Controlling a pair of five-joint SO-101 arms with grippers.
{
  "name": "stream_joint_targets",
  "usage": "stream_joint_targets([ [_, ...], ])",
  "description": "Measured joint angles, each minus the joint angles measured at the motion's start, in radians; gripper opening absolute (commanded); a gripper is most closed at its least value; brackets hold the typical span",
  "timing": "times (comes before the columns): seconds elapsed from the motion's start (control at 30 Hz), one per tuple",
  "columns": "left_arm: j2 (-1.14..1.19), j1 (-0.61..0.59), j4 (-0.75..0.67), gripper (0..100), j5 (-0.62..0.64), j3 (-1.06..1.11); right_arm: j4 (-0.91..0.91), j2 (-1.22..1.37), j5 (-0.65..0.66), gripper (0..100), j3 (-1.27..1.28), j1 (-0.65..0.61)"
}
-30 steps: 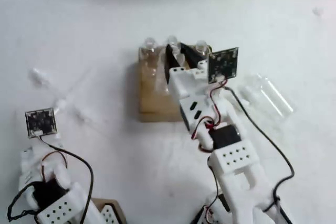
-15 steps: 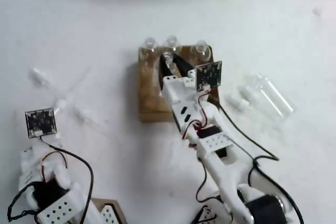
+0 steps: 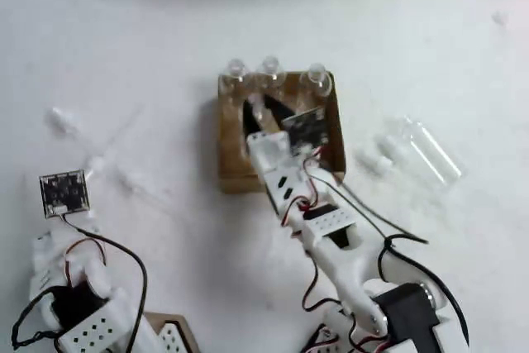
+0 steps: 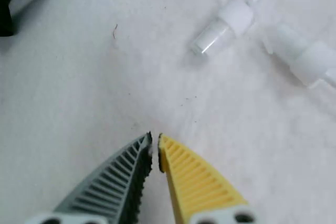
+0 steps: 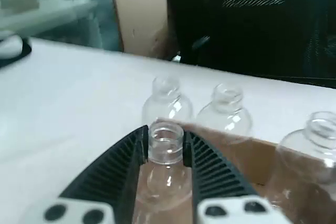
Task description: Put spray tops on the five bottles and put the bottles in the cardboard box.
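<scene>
The right claw (image 3: 263, 111) has drawn back from the middle of the cardboard box's far wall toward the near side and a little left over the last second, its arm folding low over the near wall. It is clenched on the neck of a clear bottle (image 5: 166, 132), which stands inside the box just in front of three more bottles (image 3: 270, 68) lined along the far wall. All four necks are open, with no spray tops on them. A fifth bottle (image 3: 426, 153) lies on its side on the table (image 3: 149, 55), well apart to the right of the box. The left claw (image 4: 155, 142) has not moved; it hangs over the cloth with its tips pressed together, grasping nothing, near two loose spray tops (image 4: 231, 19). Four bottles look boxed, but the capping seems entirely undone, so the bottles probably still need their tops fitted.
</scene>
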Motion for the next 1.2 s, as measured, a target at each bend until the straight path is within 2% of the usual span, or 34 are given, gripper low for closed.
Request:
stream_joint_targets([
  [0.17, 0.0, 0.0, 0.0, 3, 0.0, 0.0, 0.0, 0.0, 0.126, 2.4, 0.015, -0.066],
  [0.47, 0.0, 0.0, 0.0, 3, 0.0, 0.0, -0.009, 0.003, 0.132, 3.3, 0.02, -0.068],
  [0.63, 0.0, 0.0, 0.0, 3, 0.0, 0.0, -0.009, 0.003, 0.133, 15.4, 0.02, -0.068],
  [0.73, 0.0, 0.0, 0.0, 3, 0.0, 0.0, -0.005, 0.005, 0.135, 19.4, 0.02, -0.072],
  [1.03, 0.0, 0.0, 0.0, 3, 0.0, 0.0, 0.049, -0.005, 0.135, 19.5, 0.021, -0.075],
  [1.2, 0.0, 0.0, 0.0, 3, 0.0, 0.0, 0.086, -0.106, 0.135, 19.5, 0.032, -0.077],
])
